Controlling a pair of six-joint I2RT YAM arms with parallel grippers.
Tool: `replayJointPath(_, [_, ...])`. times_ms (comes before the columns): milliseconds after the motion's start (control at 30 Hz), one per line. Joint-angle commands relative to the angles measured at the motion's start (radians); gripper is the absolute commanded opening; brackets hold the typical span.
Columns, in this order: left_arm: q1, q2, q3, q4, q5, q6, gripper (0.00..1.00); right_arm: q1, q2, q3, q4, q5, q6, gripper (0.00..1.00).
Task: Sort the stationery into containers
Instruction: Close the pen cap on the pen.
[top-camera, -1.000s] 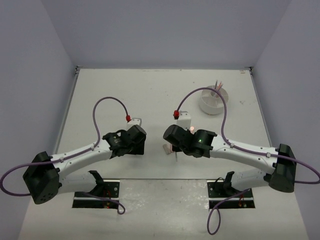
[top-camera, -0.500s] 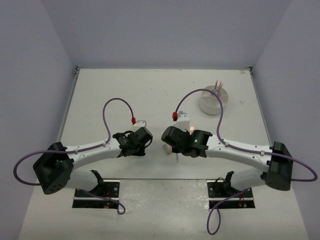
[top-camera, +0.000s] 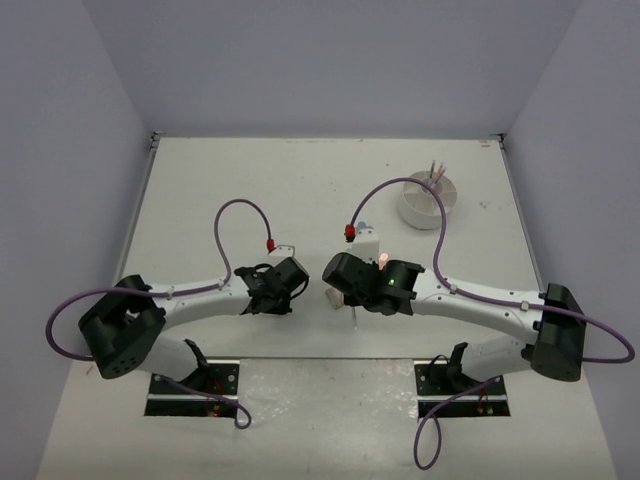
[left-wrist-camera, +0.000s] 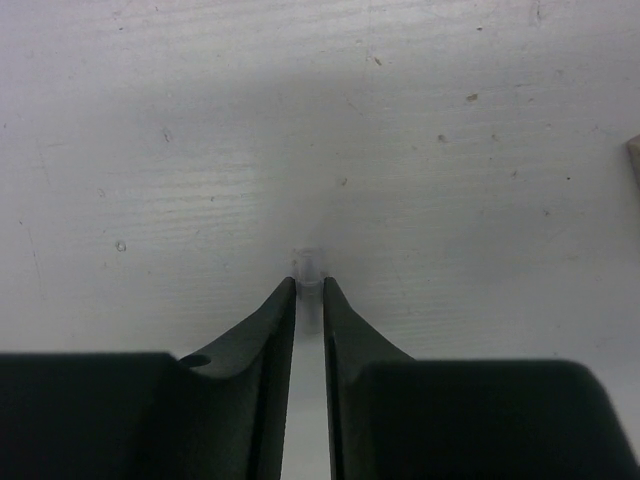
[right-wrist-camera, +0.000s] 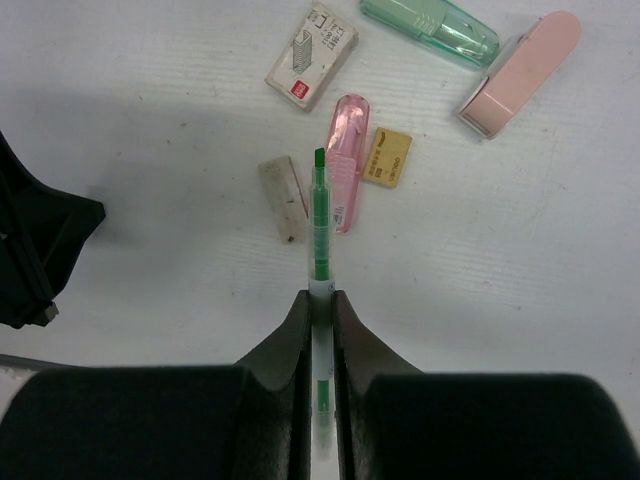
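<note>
In the right wrist view my right gripper (right-wrist-camera: 320, 298) is shut on a thin green pen (right-wrist-camera: 320, 215) with a white band, held above the table. Below it lie a clear pink case (right-wrist-camera: 347, 160), a tan eraser (right-wrist-camera: 387, 157), a whitish eraser (right-wrist-camera: 283, 197), a pink block (right-wrist-camera: 520, 75) and a clear green case (right-wrist-camera: 430, 28). My left gripper (left-wrist-camera: 309, 284) has its jaws drawn close on a thin clear tube (left-wrist-camera: 308, 266), low over the bare table. The white round container (top-camera: 428, 200) stands at the far right with pens upright in it.
A small white staple box (right-wrist-camera: 311, 55) lies beside the stationery. In the top view both grippers meet near the table's middle, left gripper (top-camera: 290, 281) facing right gripper (top-camera: 342, 290). Purple cables loop above each arm. Grey walls close in the table on three sides.
My left arm has stretched right and nearer, and its jaws have narrowed onto the clear tube. The right gripper stayed nearly in place, still holding the green pen.
</note>
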Motion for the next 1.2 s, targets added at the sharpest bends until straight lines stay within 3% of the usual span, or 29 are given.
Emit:
replayJointPath(0, [-0.003, 0.035, -0.005, 0.031, -0.037, -0.025, 0.16, -0.001, 0.001, -0.006, 0.021, 0.01, 0.021, 0.0])
replayJointPath(100, [-0.003, 0.057, -0.006, 0.035, -0.036, -0.025, 0.14, 0.0, -0.003, -0.01, 0.023, 0.009, 0.021, 0.0])
replayJointPath(167, [-0.003, 0.065, -0.005, 0.044, -0.03, -0.021, 0.04, 0.0, -0.011, -0.017, 0.029, 0.007, 0.017, 0.0])
replayJointPath(333, [-0.003, 0.021, -0.003, 0.059, -0.015, -0.019, 0.0, 0.0, -0.063, -0.082, 0.176, -0.073, -0.047, 0.0])
replayJointPath(433, [-0.003, -0.086, -0.001, 0.086, -0.005, -0.018, 0.0, -0.001, -0.116, -0.145, 0.3, -0.151, -0.094, 0.0])
replayJointPath(567, [-0.003, -0.351, -0.023, 0.206, 0.039, -0.007, 0.0, 0.0, -0.212, -0.273, 0.511, -0.224, -0.154, 0.0])
replayJointPath(700, [-0.003, -0.613, -0.098, 0.431, 0.151, 0.003, 0.0, 0.015, -0.276, -0.383, 0.804, -0.366, -0.211, 0.0])
replayJointPath(833, [-0.003, -0.768, -0.192, 0.632, 0.229, -0.005, 0.0, 0.028, -0.324, -0.475, 1.072, -0.524, -0.214, 0.0])
replayJointPath(1000, [-0.003, -0.844, -0.223, 0.742, 0.324, -0.013, 0.0, 0.076, -0.363, -0.511, 1.232, -0.523, -0.223, 0.0])
replayJointPath(1167, [-0.003, -0.876, -0.23, 0.744, 0.329, -0.021, 0.0, 0.1, -0.391, -0.507, 1.23, -0.458, -0.24, 0.0])
